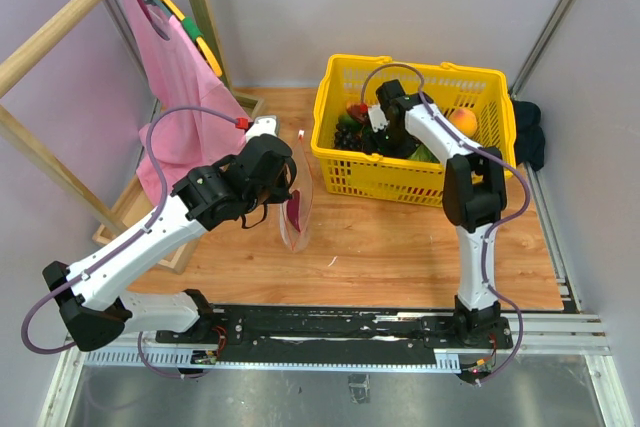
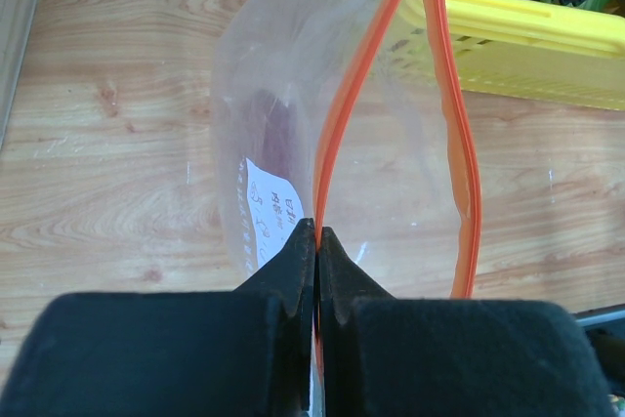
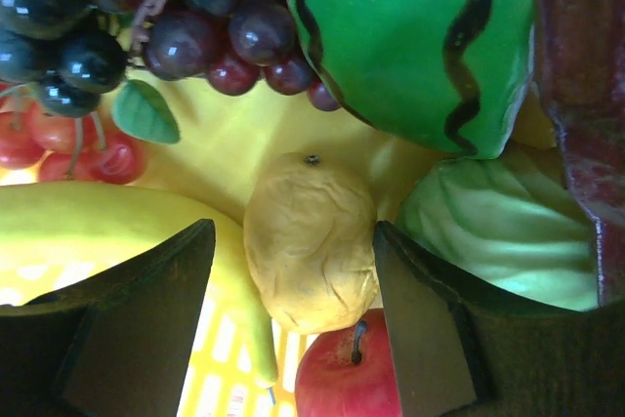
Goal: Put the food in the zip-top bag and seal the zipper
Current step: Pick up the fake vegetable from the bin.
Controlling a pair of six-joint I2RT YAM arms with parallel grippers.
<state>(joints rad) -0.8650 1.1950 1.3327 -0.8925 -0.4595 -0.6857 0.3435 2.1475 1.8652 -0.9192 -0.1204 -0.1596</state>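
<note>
From above, a yellow plastic mesh basket [image 1: 400, 179] sits on the wooden tabletop. Just left of the basket stands the clear, crinkly zip-top bag [image 1: 298, 232], upright, with a dark purplish-red piece [image 1: 297, 213] inside. The left gripper [image 1: 288, 175] meets the bag's top edge on the side away from the basket. The right gripper [image 1: 377, 133] reaches down inside the basket, near its left wall.

In the left wrist view, the left gripper [image 2: 315, 241] is pinched tight on the thin red-orange zipper strip [image 2: 334, 119]. The strip's two sides bow apart, so the mouth gapes toward the basket [image 2: 527, 41]. The purplish-red piece [image 2: 278, 134] shows through the bag [image 2: 264, 65].

In the right wrist view, inside the basket, the right gripper [image 3: 293, 233] has its jaws apart, flanking a yellow, wrinkled lemon-like toy fruit [image 3: 311, 251]. Around the fruit lie dark grapes [image 3: 186, 26], a green striped melon [image 3: 410, 36] and a red apple [image 3: 337, 388].
</note>
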